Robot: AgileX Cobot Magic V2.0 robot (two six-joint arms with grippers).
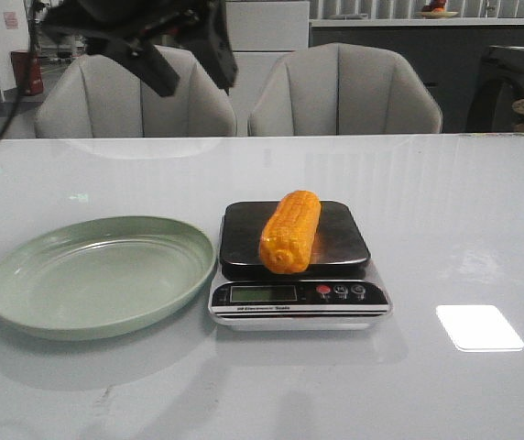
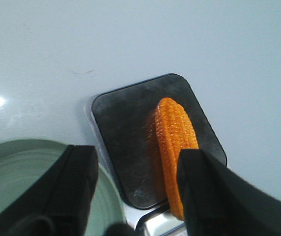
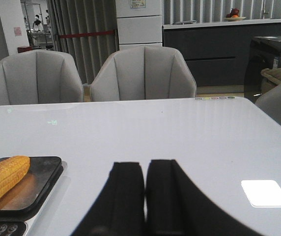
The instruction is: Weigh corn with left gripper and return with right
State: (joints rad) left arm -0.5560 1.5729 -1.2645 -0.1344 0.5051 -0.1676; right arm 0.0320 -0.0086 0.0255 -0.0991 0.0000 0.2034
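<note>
The orange-yellow corn [image 1: 291, 230] lies lengthwise on the black platform of a small kitchen scale [image 1: 244, 240] at the table's middle. It also shows in the left wrist view [image 2: 176, 142] and the right wrist view [image 3: 2, 177]. My left gripper [image 1: 193, 66] hangs high above the table, up and to the left of the scale, open and empty; its fingers [image 2: 79, 177] stand wide apart. My right gripper [image 3: 145, 169] is partly open and empty, low over the table to the right of the scale. It does not show in the front view.
An empty green plate [image 1: 24, 275] sits just left of the scale. Two grey chairs [image 1: 344, 92] stand behind the table's far edge. A bright light patch [image 1: 478, 327] lies on the table at the front right.
</note>
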